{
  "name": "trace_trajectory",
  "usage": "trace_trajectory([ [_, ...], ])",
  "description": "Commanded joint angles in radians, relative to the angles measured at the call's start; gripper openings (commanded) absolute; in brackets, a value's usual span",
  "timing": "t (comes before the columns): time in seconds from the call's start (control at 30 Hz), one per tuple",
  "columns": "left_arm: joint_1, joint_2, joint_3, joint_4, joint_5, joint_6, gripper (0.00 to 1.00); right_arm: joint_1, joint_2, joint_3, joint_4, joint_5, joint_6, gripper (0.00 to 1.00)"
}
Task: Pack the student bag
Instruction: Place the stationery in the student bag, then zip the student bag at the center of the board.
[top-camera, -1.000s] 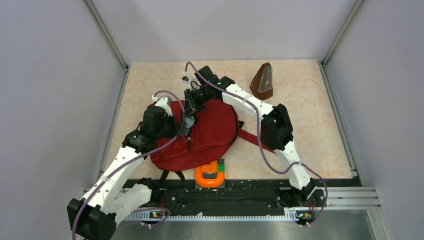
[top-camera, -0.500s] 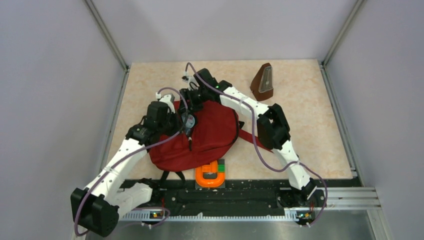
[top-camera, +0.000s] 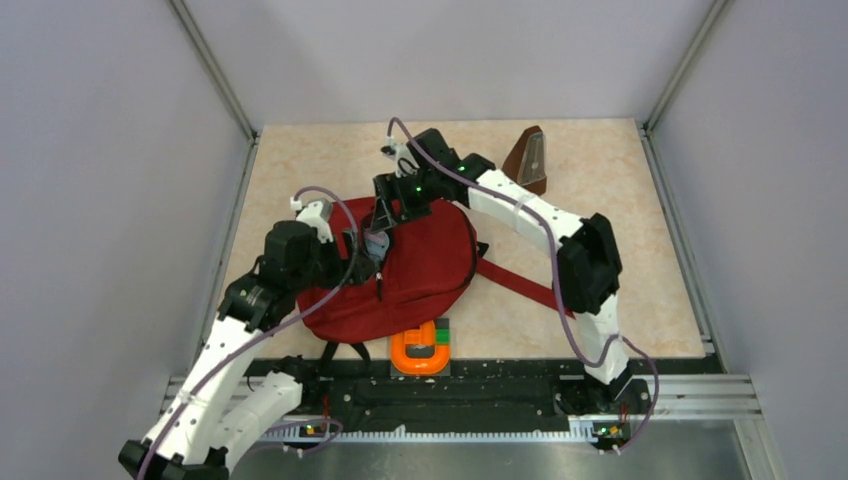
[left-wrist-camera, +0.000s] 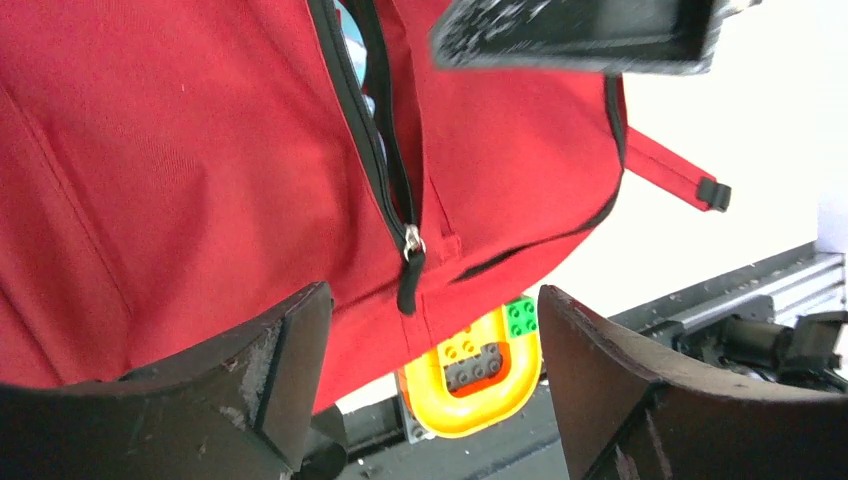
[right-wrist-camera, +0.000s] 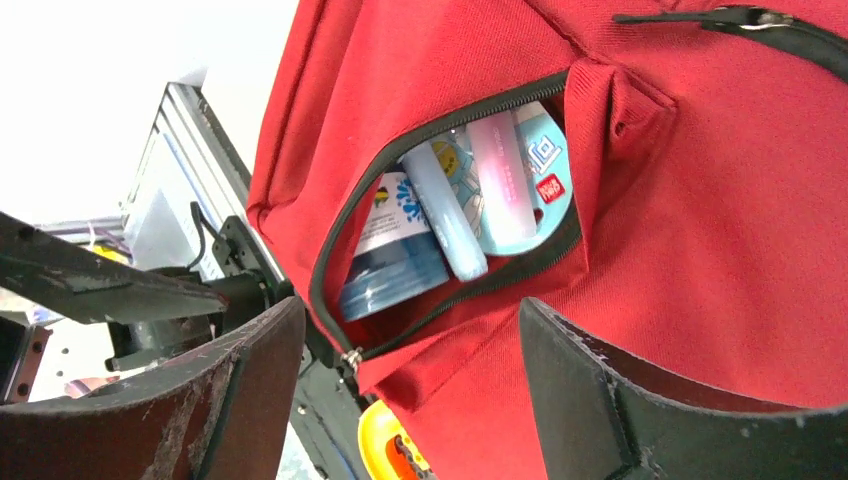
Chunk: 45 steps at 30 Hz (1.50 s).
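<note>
There is one student bag (top-camera: 430, 275), one brown pyramid-shaped object (top-camera: 526, 165) and one orange U-shaped toy piece (top-camera: 418, 356) carrying a single green brick (top-camera: 441, 335). Two grippers show, the left gripper (left-wrist-camera: 435, 300) and the right gripper (right-wrist-camera: 410, 310), each with two fingers. Inside the bag lie two tubes, one pink tube (right-wrist-camera: 503, 180) and one pale blue tube (right-wrist-camera: 445, 215), along with printed packs (right-wrist-camera: 395, 250) whose number cannot be told.

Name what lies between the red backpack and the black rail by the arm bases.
An orange U-shaped toy with a green block, beside the backpack; top external view shows it.
</note>
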<state>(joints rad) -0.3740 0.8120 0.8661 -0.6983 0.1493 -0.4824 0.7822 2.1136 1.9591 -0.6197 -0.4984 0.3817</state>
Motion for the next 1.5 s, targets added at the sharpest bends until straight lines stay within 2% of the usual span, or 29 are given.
trace_trajectory([
  [0.0,-0.008,-0.099,0.024,-0.111,0.034,-0.074,0.80,-0.006,-0.172,-0.058,-0.041,0.086,-0.015,0.76],
  [0.13,-0.027,-0.170,-0.010,-0.170,0.019,-0.139,0.80,-0.004,-0.278,-0.146,-0.044,0.135,-0.002,0.76],
  [0.3,-0.055,-0.211,-0.080,-0.153,0.029,-0.218,0.80,0.003,-0.439,-0.366,0.059,0.163,0.036,0.76],
  [0.53,-0.202,-0.148,-0.116,-0.120,-0.109,-0.318,0.79,0.010,-0.541,-0.513,0.102,0.182,0.070,0.76],
  [0.73,-0.264,-0.073,-0.163,0.004,-0.155,-0.435,0.75,0.012,-0.571,-0.573,0.108,0.206,0.081,0.72],
  [0.83,-0.275,-0.029,-0.161,0.037,-0.213,-0.470,0.69,0.013,-0.577,-0.582,0.112,0.213,0.085,0.72],
  [0.97,-0.275,0.014,-0.153,0.056,-0.282,-0.488,0.47,0.012,-0.581,-0.588,0.117,0.213,0.091,0.72],
  [1.07,-0.276,0.055,-0.164,0.101,-0.272,-0.498,0.44,0.012,-0.577,-0.592,0.123,0.204,0.090,0.71],
  [1.23,-0.275,0.095,-0.151,0.089,-0.299,-0.499,0.41,0.013,-0.560,-0.592,0.131,0.193,0.093,0.71],
  [1.3,-0.276,0.103,-0.151,0.082,-0.306,-0.498,0.38,0.013,-0.547,-0.591,0.135,0.182,0.092,0.71],
  [1.4,-0.275,0.118,-0.153,0.075,-0.303,-0.501,0.22,0.018,-0.538,-0.608,0.156,0.165,0.076,0.71],
  [1.47,-0.276,0.125,-0.148,0.080,-0.301,-0.490,0.02,0.026,-0.533,-0.623,0.173,0.149,0.051,0.72],
])
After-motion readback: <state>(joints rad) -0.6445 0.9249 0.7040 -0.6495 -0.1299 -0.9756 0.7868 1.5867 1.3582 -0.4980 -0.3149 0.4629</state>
